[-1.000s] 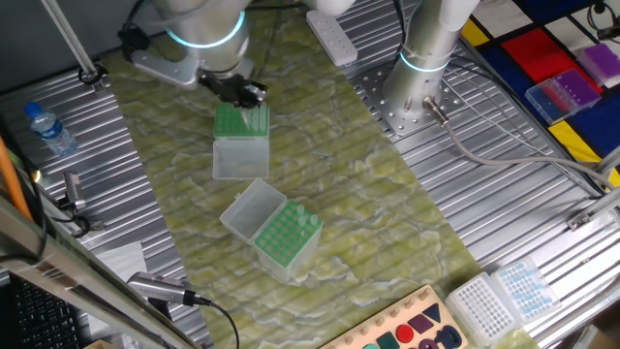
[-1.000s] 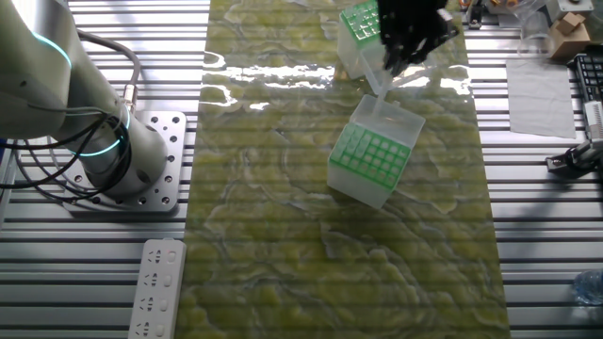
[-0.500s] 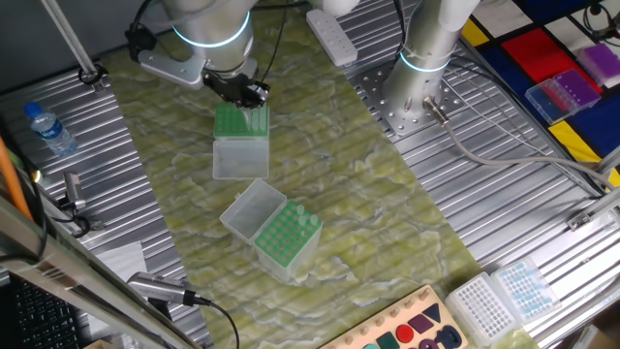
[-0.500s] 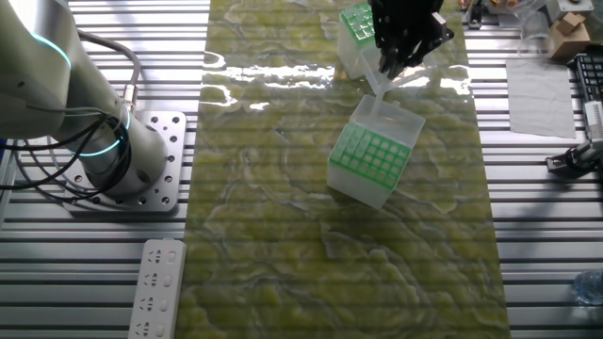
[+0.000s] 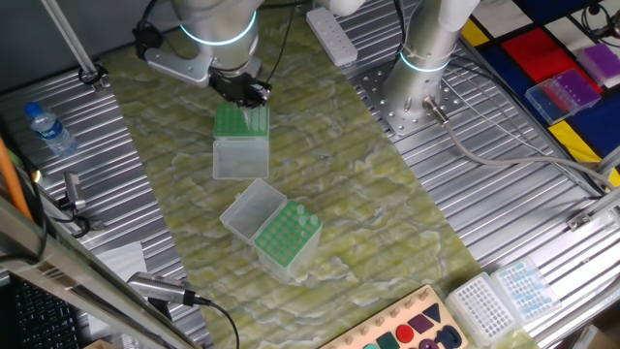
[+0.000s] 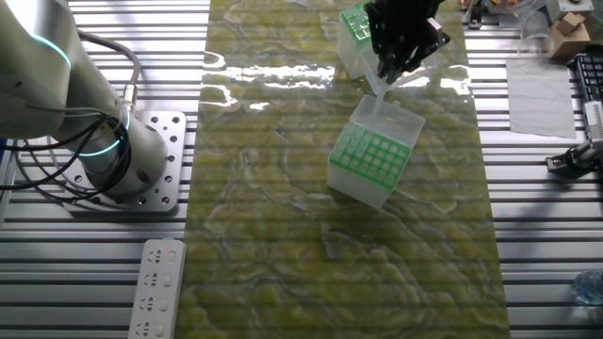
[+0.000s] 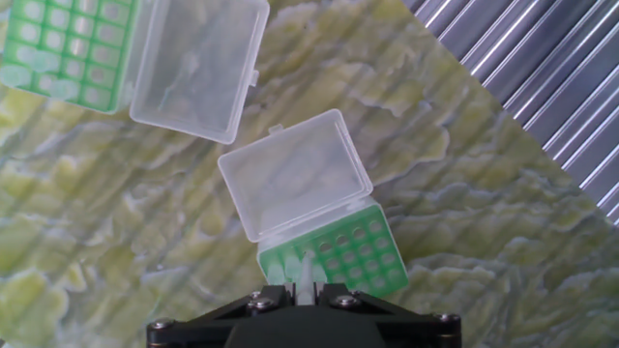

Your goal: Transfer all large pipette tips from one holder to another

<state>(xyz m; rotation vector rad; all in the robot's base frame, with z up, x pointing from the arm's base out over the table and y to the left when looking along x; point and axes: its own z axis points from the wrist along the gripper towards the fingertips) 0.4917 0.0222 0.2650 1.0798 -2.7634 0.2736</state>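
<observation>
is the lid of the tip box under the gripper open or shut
Open. In the hand view the clear lid is swung back flat beside the green rack, leaving its holes uncovered, with one pale tip held at the gripper.

over the last second the arm's black gripper [image 5: 250, 94] has held almost still above the green rack [image 5: 239, 122] at the far end of the mat; in the other fixed view it has slid a touch left over that rack. in the hand view a pale pipette tip [image 7: 305, 274] stands between the jaws.
</observation>
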